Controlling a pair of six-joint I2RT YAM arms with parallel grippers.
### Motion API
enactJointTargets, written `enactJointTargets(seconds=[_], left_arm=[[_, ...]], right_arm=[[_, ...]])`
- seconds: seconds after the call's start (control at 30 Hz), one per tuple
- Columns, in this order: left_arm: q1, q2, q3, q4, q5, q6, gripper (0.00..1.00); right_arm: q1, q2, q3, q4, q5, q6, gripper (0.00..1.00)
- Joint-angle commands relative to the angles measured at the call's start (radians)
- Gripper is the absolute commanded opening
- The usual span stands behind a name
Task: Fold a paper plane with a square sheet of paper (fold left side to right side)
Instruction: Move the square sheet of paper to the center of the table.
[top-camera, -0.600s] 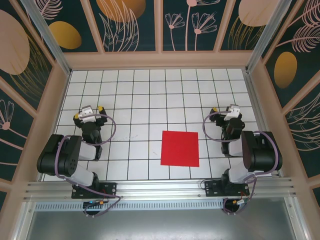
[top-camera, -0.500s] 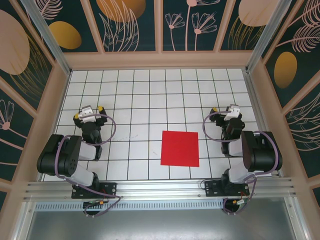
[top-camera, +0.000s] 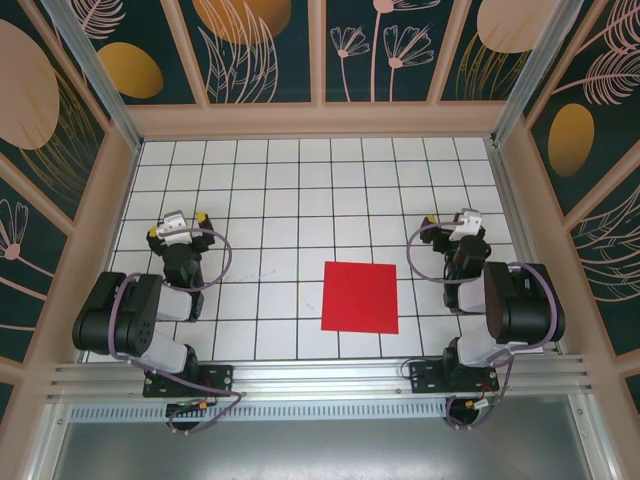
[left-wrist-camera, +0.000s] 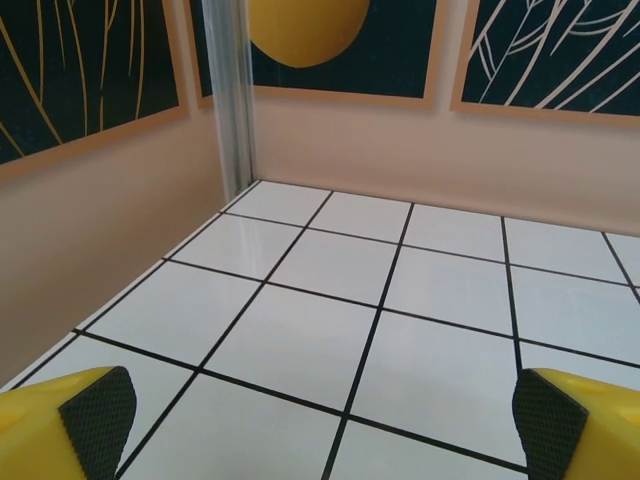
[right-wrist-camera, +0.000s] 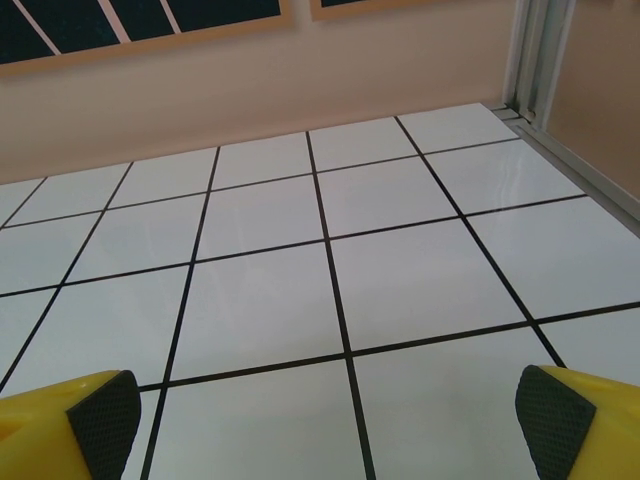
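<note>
The square sheet of paper (top-camera: 360, 296), bright red and unfolded, lies flat on the white gridded table, near the front and a little right of centre. My left gripper (top-camera: 178, 226) is open at the left side, well away from the sheet, with nothing between its yellow fingers (left-wrist-camera: 70, 420). My right gripper (top-camera: 450, 222) is open just behind and to the right of the sheet, its fingers (right-wrist-camera: 575, 420) wide apart over bare tiles. Neither gripper touches the paper.
The table (top-camera: 300, 200) is boxed in by tan walls (top-camera: 320, 120) at the back and on both sides. Metal corner posts (left-wrist-camera: 232, 90) stand at the back corners. Both arm bases (top-camera: 180, 375) sit on the rail at the near edge.
</note>
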Motion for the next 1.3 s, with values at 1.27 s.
enactJointTargets(seconds=[1.27], left_arm=[[-0.993, 0.410, 0.962, -1.450, 0.407, 0.113, 0.98]], right_arm=[[0.102, -0.510, 0.510, -1.374, 0.203, 0.340, 0.99]])
